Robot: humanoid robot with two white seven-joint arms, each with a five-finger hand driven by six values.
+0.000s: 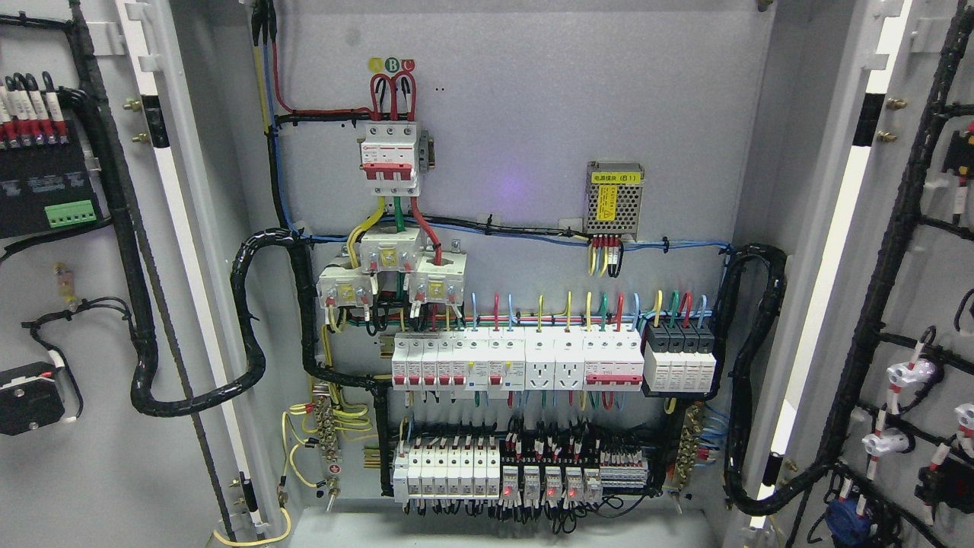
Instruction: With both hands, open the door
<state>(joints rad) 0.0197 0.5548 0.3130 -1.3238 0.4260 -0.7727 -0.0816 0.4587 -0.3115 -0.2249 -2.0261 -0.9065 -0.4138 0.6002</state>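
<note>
An electrical cabinet is shown from the head camera with both doors swung fully outward. The left door stands at the left edge and the right door at the right edge; each has its long axis vertical and its inner face, strung with black cable harness, turned toward the camera. Neither robot hand appears in the view, so whether the fingers are released, clenched or grasping cannot be told, and positions cannot be referred to a hand. Between the doors the grey back panel is exposed. A main breaker with red looped wires is mounted upper centre, and a perforated power supply with a yellow label is seen to its right. Below, a horizontal row of white breakers runs across the panel, with a lower terminal row beneath it, where small red lights are lit.
</note>
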